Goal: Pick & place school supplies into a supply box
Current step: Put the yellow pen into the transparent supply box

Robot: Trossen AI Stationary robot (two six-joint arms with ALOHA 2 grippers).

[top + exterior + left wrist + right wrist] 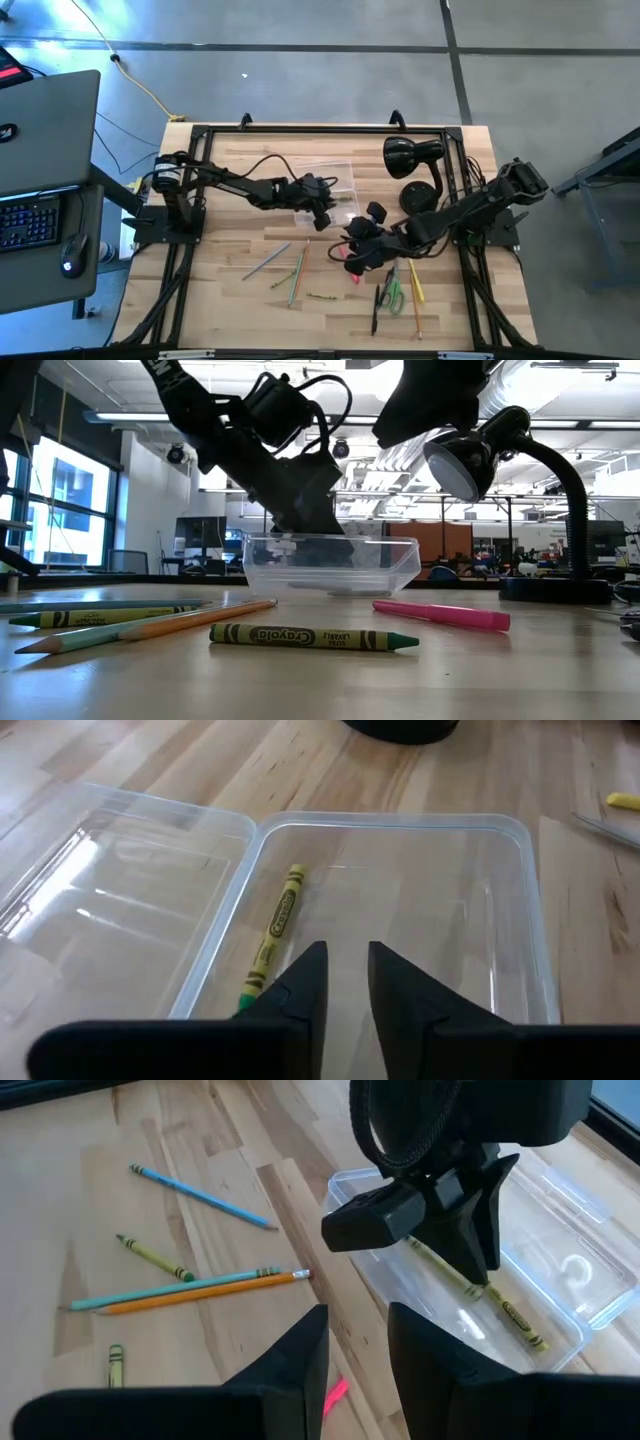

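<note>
Green crayon (313, 637) foreground — yellow crayon (275, 927) in box (520, 900).

From the low view I can't see into the supply box (330, 565); the left gripper (305, 510) blocks its middle. Crayon (270, 935) lower tip hidden behind the fingers (305, 985) in my left wrist view. Lamp (520, 460) cut off by the top edge.

The green paper-wrapped crayon (313, 637) lying nearest on the wooden table reads "Crayola" in black along its wrapper. The yellow crayon (274, 925) inside the clear plastic box (527, 900) carries dark print that reads "Crayola".
</note>
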